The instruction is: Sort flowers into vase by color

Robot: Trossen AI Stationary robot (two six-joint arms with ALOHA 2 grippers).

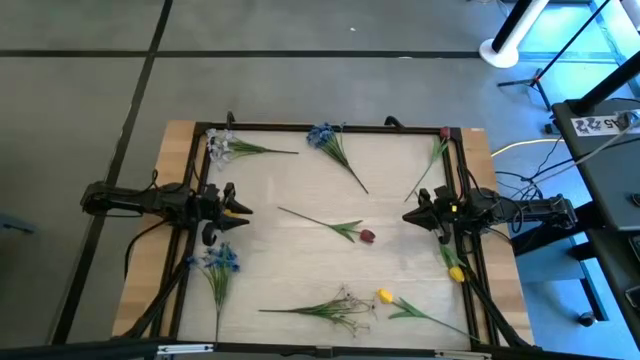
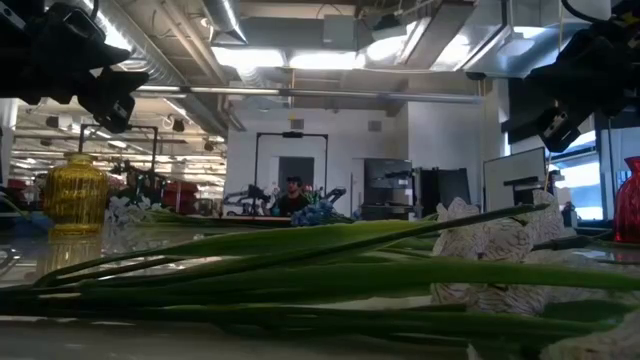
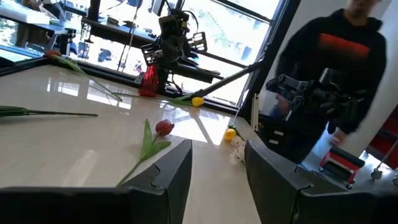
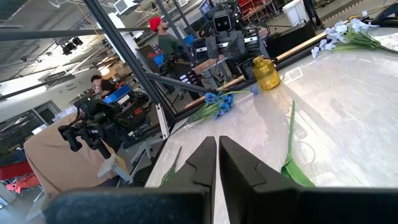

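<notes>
Green-stemmed flowers lie flat on the pale table top. The dark red tulip rests near the middle. Blue clusters lie at the far edge and near left. White sprigs lie far left and near centre. Yellow tulips lie near right. My left gripper hovers open at the table's left side, pointing toward the red tulip. My right gripper hovers shut at the right side, facing left.
A yellow glass vase stands by the left arm. A red vase stands by the right arm. A black frame rims the table. Another stem lies at the far right corner. A person stands beyond the table.
</notes>
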